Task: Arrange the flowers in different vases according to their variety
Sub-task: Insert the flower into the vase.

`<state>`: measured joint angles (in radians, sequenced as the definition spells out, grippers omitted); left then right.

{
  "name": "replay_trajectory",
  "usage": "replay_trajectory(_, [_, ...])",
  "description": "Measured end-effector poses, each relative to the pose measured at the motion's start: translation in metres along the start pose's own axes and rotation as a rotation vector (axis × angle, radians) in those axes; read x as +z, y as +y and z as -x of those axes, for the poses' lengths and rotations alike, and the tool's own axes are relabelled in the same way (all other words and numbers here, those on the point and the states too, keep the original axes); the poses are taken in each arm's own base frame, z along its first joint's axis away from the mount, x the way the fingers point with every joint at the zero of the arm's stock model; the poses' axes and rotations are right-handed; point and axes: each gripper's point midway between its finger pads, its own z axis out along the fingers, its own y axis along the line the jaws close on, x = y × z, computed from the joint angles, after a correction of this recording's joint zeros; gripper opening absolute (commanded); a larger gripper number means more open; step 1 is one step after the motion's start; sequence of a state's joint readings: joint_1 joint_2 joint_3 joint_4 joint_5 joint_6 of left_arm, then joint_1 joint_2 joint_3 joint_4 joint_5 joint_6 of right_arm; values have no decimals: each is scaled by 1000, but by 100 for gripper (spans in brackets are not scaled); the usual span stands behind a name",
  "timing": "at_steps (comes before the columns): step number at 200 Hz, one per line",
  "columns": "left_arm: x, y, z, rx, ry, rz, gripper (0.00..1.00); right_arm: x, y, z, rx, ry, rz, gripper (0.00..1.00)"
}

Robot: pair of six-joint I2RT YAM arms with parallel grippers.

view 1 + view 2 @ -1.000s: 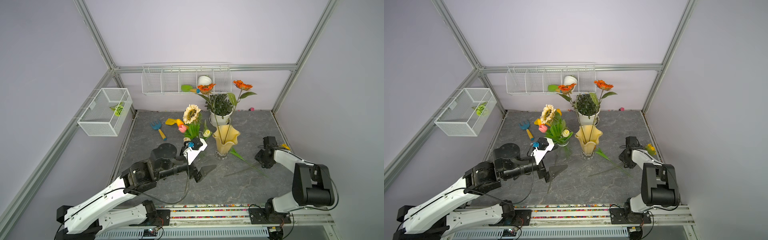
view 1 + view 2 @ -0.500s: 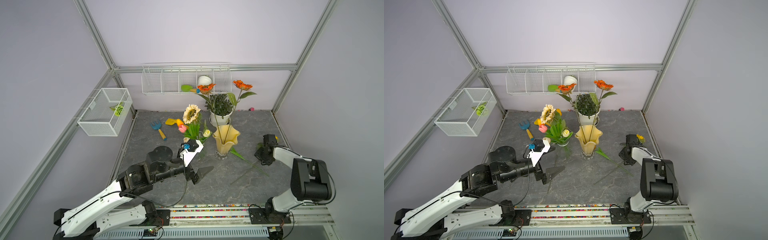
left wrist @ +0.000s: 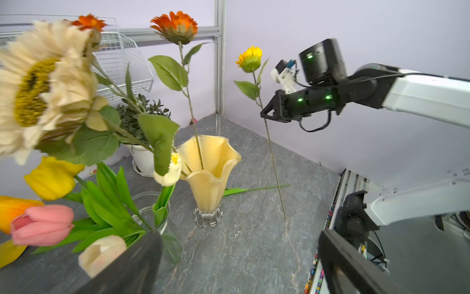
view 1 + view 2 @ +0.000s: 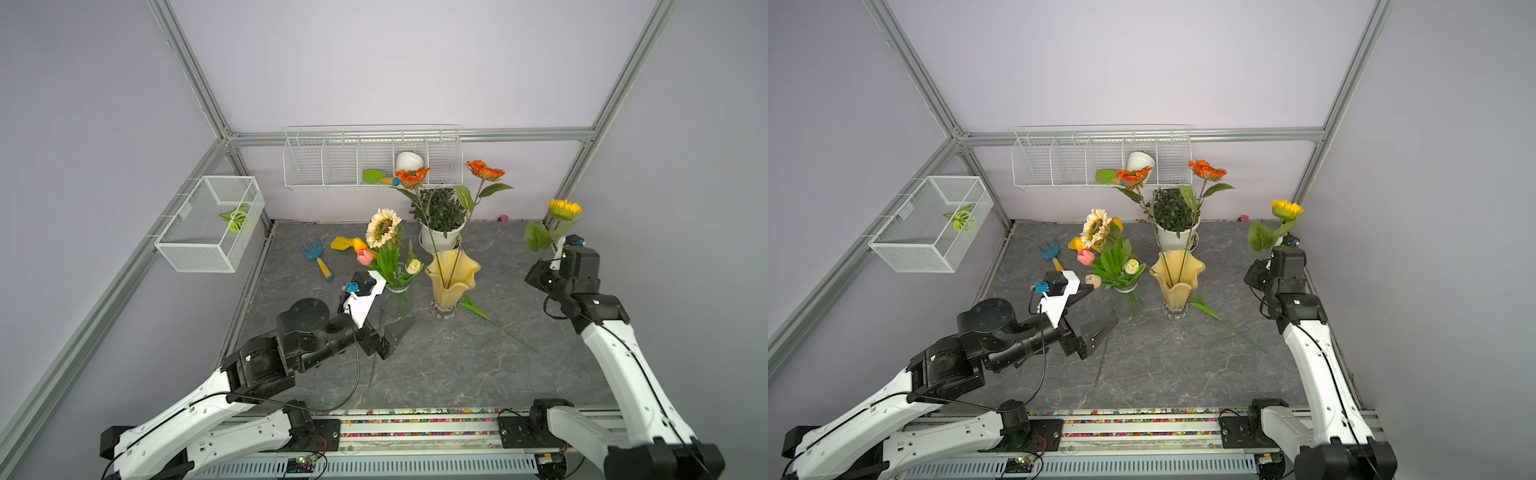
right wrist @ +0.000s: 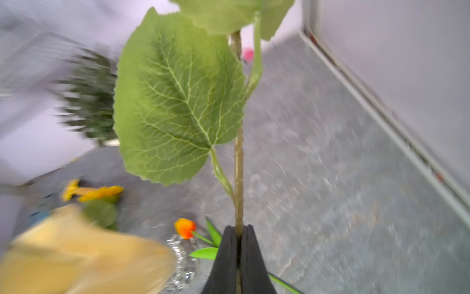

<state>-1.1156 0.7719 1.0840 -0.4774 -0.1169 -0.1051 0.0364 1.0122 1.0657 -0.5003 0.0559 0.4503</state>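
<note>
My right gripper [image 4: 530, 277] [image 5: 237, 230] is shut on the green stem of a yellow sunflower [image 4: 564, 209] [image 3: 250, 57]. It holds the flower nearly upright at the right wall, with the stem's tip on the table. Two orange flowers [image 4: 485, 170] stand in the pale-yellow vase [image 4: 451, 282] [image 3: 208, 183]. The clear vase [image 4: 397, 299] [image 3: 152, 211] holds tulips [image 4: 365, 257] and a cream sunflower [image 4: 383, 227]. An orange tulip [image 5: 185, 227] lies by the yellow vase's foot. My left gripper [image 4: 1100, 309] [image 3: 236, 244] is open and empty, close to the clear vase.
A potted plant [image 4: 440, 212] stands behind the yellow vase. A blue rake [image 4: 316, 255] and a yellow trowel [image 4: 345, 243] lie at the back left. A wire shelf [image 4: 372, 158] hangs on the back wall and a wire basket [image 4: 210, 224] on the left wall.
My right gripper shut on the yellow sunflower's stem and raised the flower from the table to nearly upright. My left arm drew back a little from the clear vase, still open.
</note>
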Motion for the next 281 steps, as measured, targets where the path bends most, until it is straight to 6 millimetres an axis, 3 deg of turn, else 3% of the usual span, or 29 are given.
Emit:
replay_trajectory(62, [-49, 18, 1, -170, -111, 50, 100, -102, 115, 93, -219, -283, 292, 0])
replay_trajectory(103, [-54, 22, -14, -236, -108, 53, 100, -131, 176, 126, -295, -404, 430, 0])
replay_trajectory(123, [-47, 23, -29, -256, -74, 61, 100, -125, 201, 132, -324, -446, 475, 0])
replay_trajectory(164, [-28, 27, -68, -293, -8, 84, 100, -94, 241, 141, -353, -508, 509, 0])
replay_trajectory(220, [-8, 34, -118, -377, 19, 113, 100, -73, 257, 149, -372, -577, 502, 0])
replay_trajectory(246, [-8, 38, -121, -413, 0, 126, 100, -46, 253, 128, -390, -556, 473, 0])
replay_trajectory(274, [-9, 42, -120, -453, -13, 153, 100, 3, 240, 80, -432, -452, 418, 0])
replay_trajectory(281, [-8, 43, -121, -459, -12, 159, 100, 13, 236, 67, -443, -421, 405, 9])
